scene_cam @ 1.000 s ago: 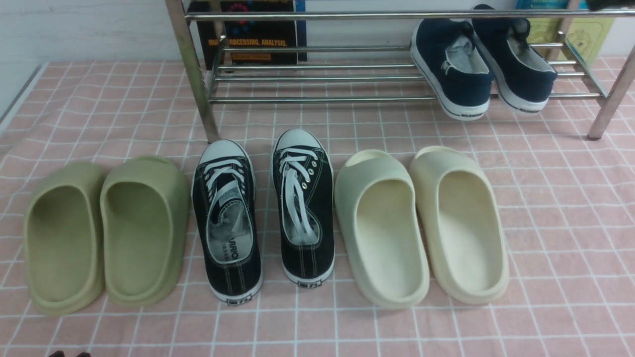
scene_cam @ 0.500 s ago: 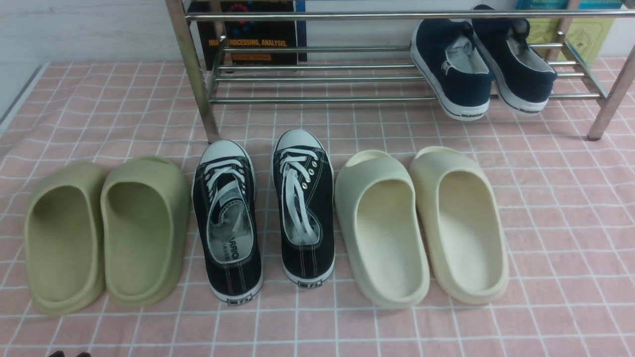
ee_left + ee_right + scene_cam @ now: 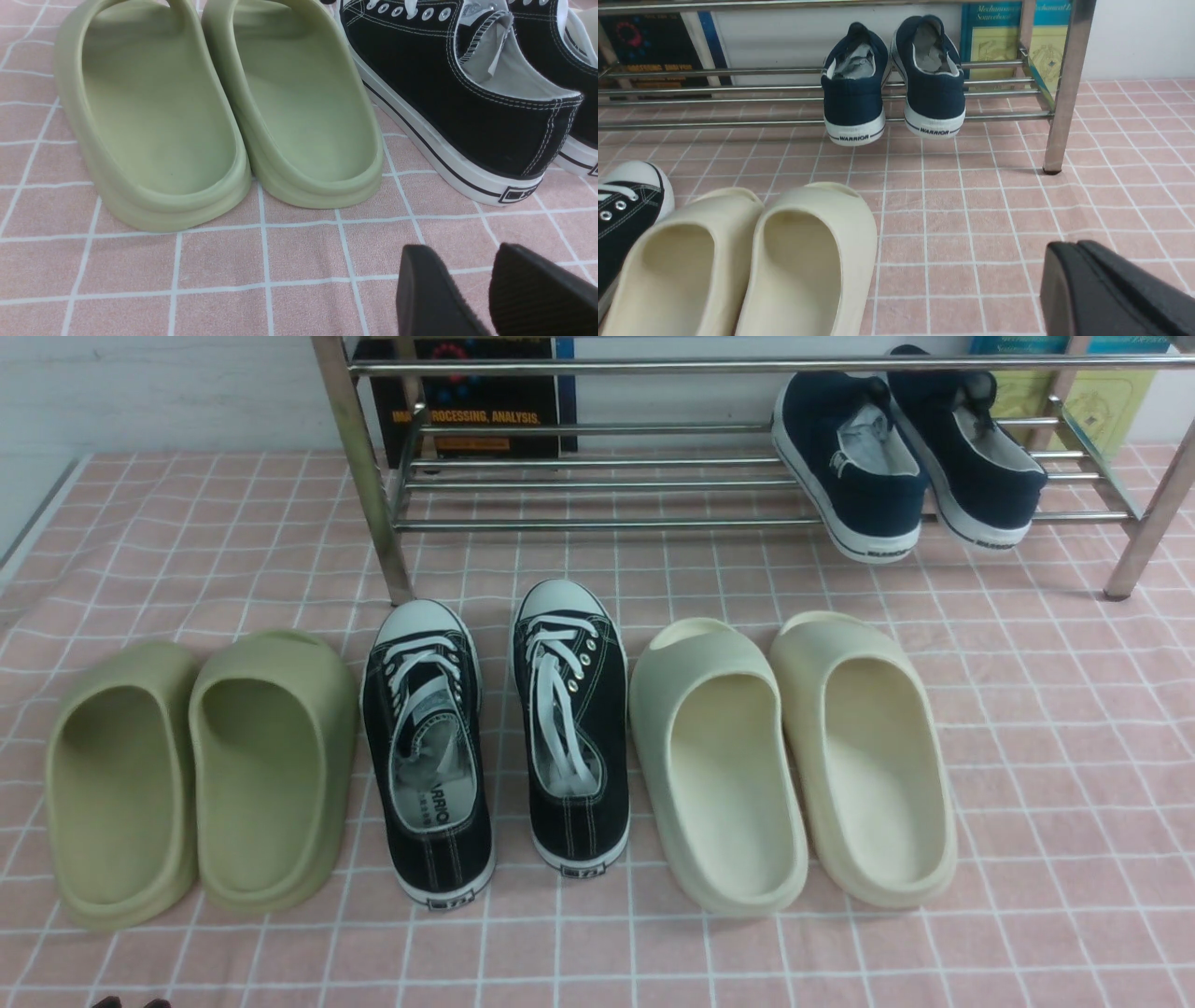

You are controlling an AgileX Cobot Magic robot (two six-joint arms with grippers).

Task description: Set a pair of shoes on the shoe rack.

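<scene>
The two navy sneakers [image 3: 854,476] are resting on the lower level of the shoe rack [image 3: 607,525], close to its right end. They lie side by side, near to each other, and their white heels reach out past the front tube. On each heel I can read a dark word, "WARRIOR" (the print is small, but it is clear from the right wrist).

The right claw [image 3: 1069,245] has its two fingers pressed together, with nothing between them. It is in front of the rack and apart from the navy sneakers, over the floor on the right side of the cream slippers [image 3: 794,765]. The left claw [image 3: 458,247] is narrow but not closed; there is a gap between its fingers, and in this gap only the floor is seen. It stands near the front edge of the scene, at the left, and it is well apart from the navy sneakers.

On the pink checked floor [image 3: 1055,784], before the rack, three other pairs make one row. At the left are the green slippers [image 3: 191,775], in the middle the black lace-up sneakers [image 3: 499,737], and at the right the cream ones. Behind the rack, a dark book [image 3: 485,406] stands toward the left end, and blue-and-yellow books [image 3: 994,42] stand toward the right end.
</scene>
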